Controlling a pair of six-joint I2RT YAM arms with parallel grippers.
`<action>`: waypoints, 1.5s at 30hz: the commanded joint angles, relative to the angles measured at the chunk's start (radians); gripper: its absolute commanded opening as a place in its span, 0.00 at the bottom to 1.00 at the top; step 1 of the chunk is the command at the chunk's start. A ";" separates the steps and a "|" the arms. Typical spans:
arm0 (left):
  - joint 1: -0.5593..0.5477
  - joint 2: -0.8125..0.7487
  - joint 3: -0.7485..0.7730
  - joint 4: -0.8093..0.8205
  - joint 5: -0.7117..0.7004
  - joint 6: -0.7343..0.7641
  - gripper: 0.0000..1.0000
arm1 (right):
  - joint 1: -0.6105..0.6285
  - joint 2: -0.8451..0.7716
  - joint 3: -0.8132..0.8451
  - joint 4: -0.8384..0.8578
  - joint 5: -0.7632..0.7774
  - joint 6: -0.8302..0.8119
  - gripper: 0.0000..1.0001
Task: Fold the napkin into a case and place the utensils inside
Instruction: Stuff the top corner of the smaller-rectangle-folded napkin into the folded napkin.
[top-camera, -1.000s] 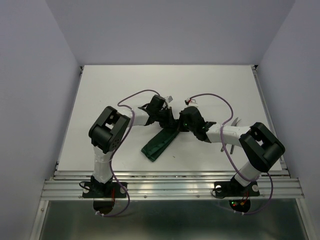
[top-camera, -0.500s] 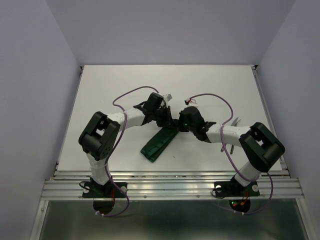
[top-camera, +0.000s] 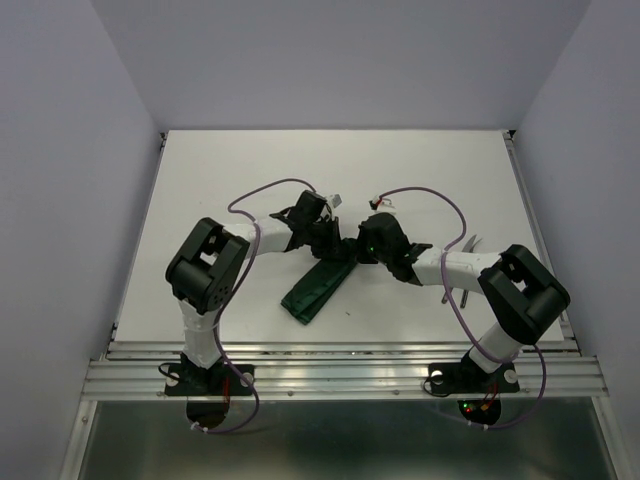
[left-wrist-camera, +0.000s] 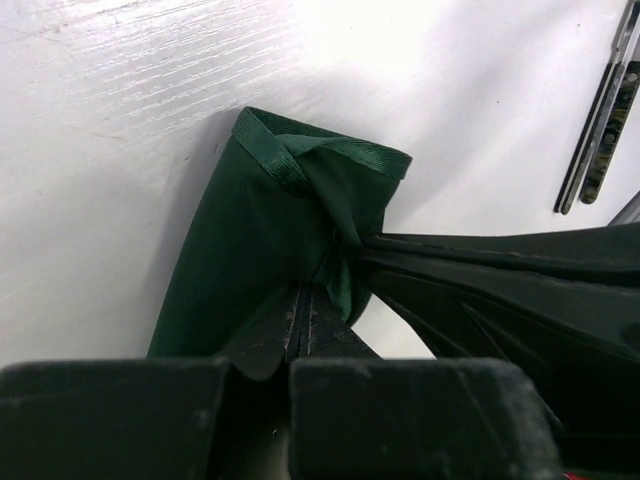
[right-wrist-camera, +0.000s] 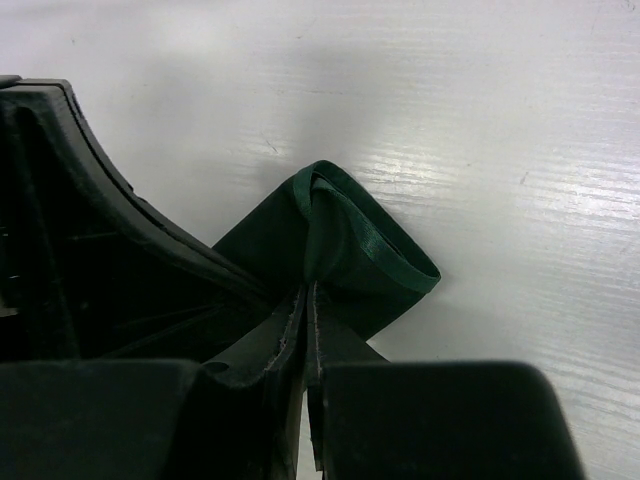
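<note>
Napkin (top-camera: 315, 290): your left gripper (left-wrist-camera: 305, 318) and right gripper (right-wrist-camera: 308, 300) both pinch its far end, likely shaping the pouch mouth.

The left arm (top-camera: 198, 335) and right arm (top-camera: 455, 268) have white links between chunky black joint housings, looping purple cables (top-camera: 430, 189), and the left gripper (left-wrist-camera: 305, 298) and right gripper (right-wrist-camera: 305, 292) are matte black plastic

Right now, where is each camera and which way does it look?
Top: above and behind the bases, looking down at the table; left arm and right arm show.
Left wrist: rides the wrist, looks along its shut left fingers at the green case; utensils beyond.
Right wrist: rides the wrist, looks along its shut right fingers.
Both wrist views share the pinched case end.
</note>
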 joint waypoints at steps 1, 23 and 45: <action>0.002 0.007 -0.016 0.068 0.027 -0.011 0.00 | -0.002 -0.018 0.026 0.028 -0.008 -0.001 0.08; -0.021 0.127 0.059 0.138 0.067 -0.067 0.00 | -0.002 -0.030 0.044 0.028 -0.038 0.005 0.07; -0.021 -0.068 0.052 -0.020 0.030 0.013 0.00 | -0.002 -0.012 0.029 0.028 -0.015 0.013 0.08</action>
